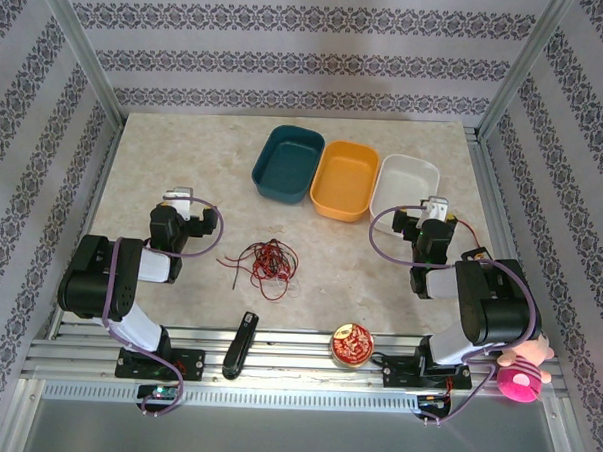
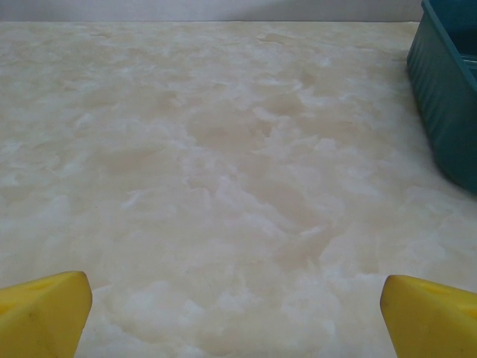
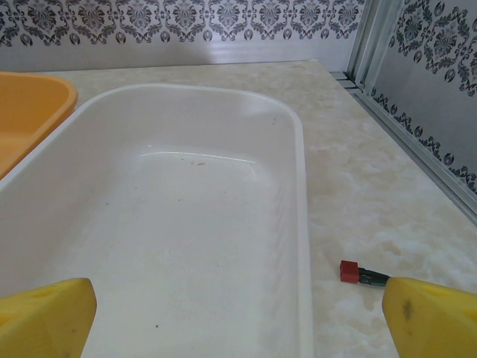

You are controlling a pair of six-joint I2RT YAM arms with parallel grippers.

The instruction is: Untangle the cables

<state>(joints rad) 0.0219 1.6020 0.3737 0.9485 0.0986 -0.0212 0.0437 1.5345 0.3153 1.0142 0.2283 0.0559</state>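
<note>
Your tangle of red and black cables (image 1: 265, 259) lies on the marble table (image 1: 185, 151) between both arms. Your left gripper (image 2: 237, 317) gapes wide over bare tabletop; your right gripper (image 3: 237, 317), equally released, hovers at the white bin (image 3: 186, 224)

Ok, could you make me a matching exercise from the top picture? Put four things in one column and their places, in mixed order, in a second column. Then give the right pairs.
Things:
1. teal bin
2. white bin
3. cables
4. pink plush toy

Places:
A. near right corner
B. left end of the bin row
C. on the open table, on the near side of the bin row
D. right end of the bin row

Pairs: 1-B; 2-D; 3-C; 4-A
</note>
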